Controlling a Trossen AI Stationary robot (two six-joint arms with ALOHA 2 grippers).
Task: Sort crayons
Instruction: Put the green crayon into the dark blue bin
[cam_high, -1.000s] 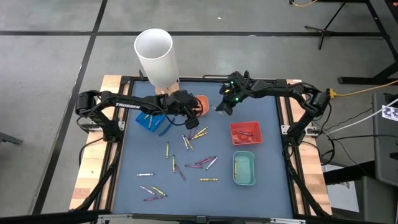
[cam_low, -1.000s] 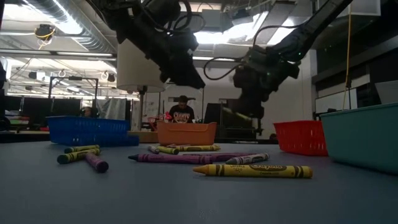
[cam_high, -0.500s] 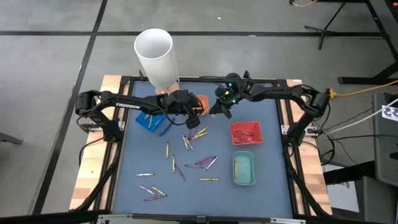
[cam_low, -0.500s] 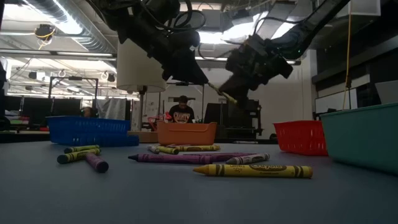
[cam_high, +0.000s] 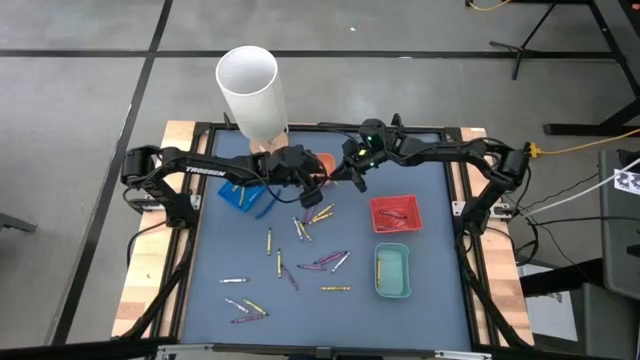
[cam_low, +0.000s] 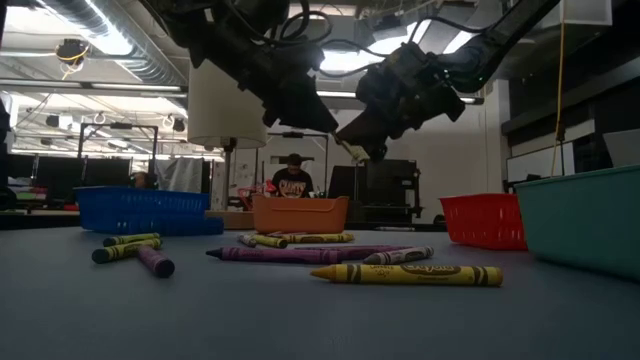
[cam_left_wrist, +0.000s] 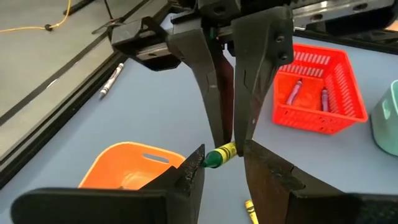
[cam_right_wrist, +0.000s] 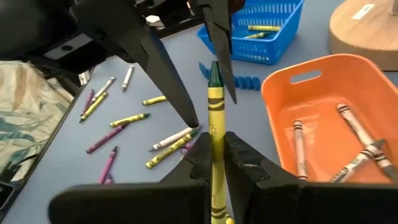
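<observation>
My right gripper (cam_right_wrist: 214, 146) is shut on a yellow-wrapped crayon with a green tip (cam_right_wrist: 215, 102), in the air beside the orange tray (cam_high: 322, 162). My left gripper (cam_left_wrist: 222, 160) is open, facing it. Its fingers stand on either side of the crayon's green tip (cam_left_wrist: 212, 159); whether they touch it, I cannot tell. In the high view the two grippers meet at the table's far middle, left gripper (cam_high: 310, 180), right gripper (cam_high: 352, 176). Several loose crayons (cam_high: 312, 238) lie on the blue mat. My right gripper pinches the crayon's wrapped shaft (cam_right_wrist: 216, 134) between its two fingers. The crayon lies along the fingers and sticks out past their ends, green tip first, toward the left gripper. It is lifted clear of the table and slants down in the low view (cam_low: 352, 150).
A white cylinder on a wooden base (cam_high: 250, 85) stands at the far left. A blue tray (cam_high: 238, 195), a red tray (cam_high: 397, 213) and a teal tray (cam_high: 392, 272) hold crayons, as does the orange tray (cam_right_wrist: 323, 68). A person (cam_low: 293, 180) shows in the room behind.
My right gripper, holding the crayon, has moved toward the table's left, toward the left gripper. It has tipped from pointing down to slanting, so the crayon's tip now sits between the left fingers.
</observation>
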